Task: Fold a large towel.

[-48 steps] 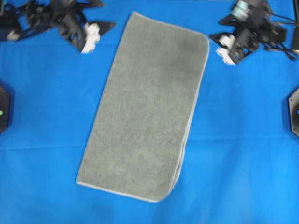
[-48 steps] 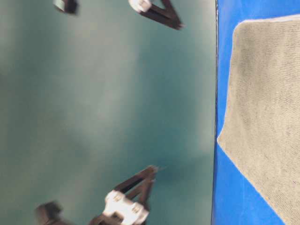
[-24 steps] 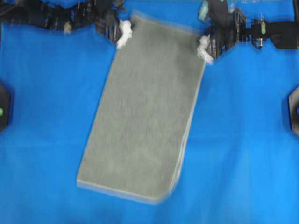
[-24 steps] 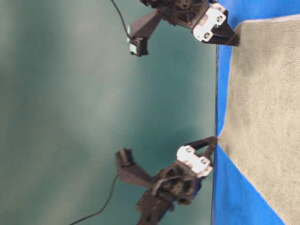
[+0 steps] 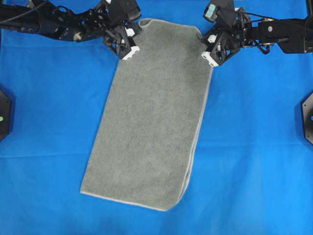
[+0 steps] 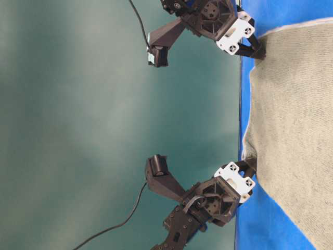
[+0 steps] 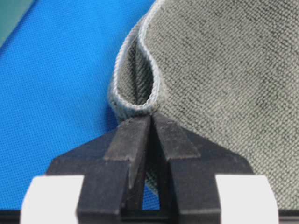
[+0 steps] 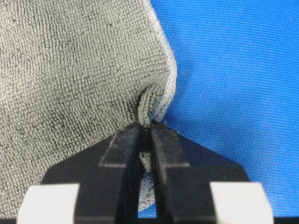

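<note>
Overhead view: left gripper (image 5: 133, 41) and right gripper (image 5: 209, 43) fingers pinching towel (image 5: 154, 127) far-edge corners, blue cloth (image 5: 254, 147) around.

Overhead, sideways table-level, two close wrist views — all sharing towel (image 5: 151, 122).

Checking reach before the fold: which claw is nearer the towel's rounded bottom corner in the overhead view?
Right, narrowly. The right claw pinches the towel on the edge that runs down to that corner; the left claw pinches the opposite top edge.

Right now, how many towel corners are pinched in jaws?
2. The left gripper pinches the towel at its top left corner, the right gripper at its top right. The two bottom corners lie free.
</note>
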